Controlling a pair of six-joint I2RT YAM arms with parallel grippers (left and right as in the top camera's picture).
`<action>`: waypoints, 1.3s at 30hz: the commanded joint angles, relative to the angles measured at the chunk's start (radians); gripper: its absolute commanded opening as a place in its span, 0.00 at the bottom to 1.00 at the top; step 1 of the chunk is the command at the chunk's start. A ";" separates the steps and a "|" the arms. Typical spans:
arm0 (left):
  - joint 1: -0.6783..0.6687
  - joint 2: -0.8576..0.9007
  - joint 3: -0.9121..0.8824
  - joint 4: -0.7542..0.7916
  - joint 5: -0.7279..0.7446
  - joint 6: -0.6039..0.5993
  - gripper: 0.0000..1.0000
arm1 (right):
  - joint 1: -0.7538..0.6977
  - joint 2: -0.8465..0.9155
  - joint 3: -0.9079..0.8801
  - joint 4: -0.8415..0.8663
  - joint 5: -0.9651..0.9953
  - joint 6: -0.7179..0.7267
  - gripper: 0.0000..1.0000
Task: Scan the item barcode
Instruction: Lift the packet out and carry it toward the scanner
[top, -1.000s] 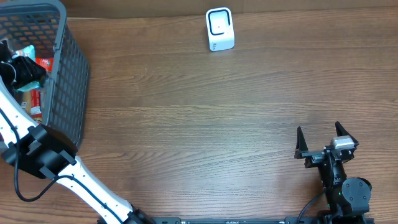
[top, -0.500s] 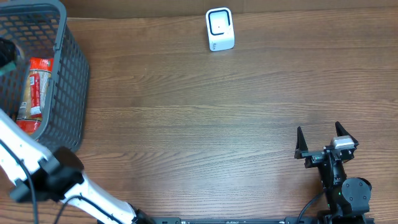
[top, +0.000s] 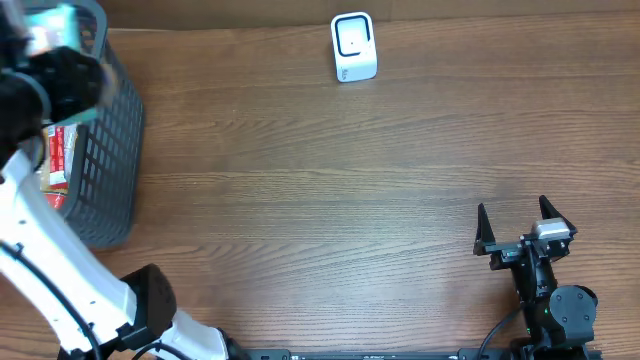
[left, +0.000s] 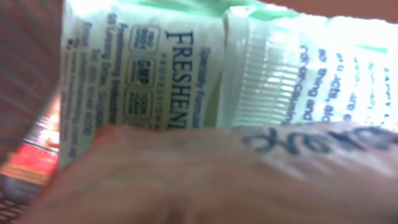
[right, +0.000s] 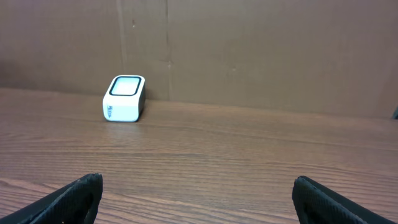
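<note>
Pale green packet (left: 186, 68) hangs over the grey basket (top: 115, 120) at the far left of the table (top: 300, 200), apparently pinched by the left gripper (top: 58, 60); its fingers are too blurred to confirm. Scanner (top: 354, 47) sits well apart. Risk: soft film slips mid-swing, or barcode faces away. Right gripper (top: 512, 215) idle, jaws wide apart.
</note>
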 joint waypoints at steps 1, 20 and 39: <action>-0.096 0.009 -0.023 0.005 -0.023 -0.021 0.20 | -0.006 -0.008 -0.011 0.005 -0.002 -0.001 1.00; -0.734 0.009 -0.658 0.131 -0.302 -0.423 0.16 | -0.006 -0.008 -0.011 0.006 -0.002 -0.001 1.00; -0.989 0.009 -1.340 0.818 -0.303 -0.780 0.09 | -0.006 -0.008 -0.011 0.005 -0.002 -0.001 1.00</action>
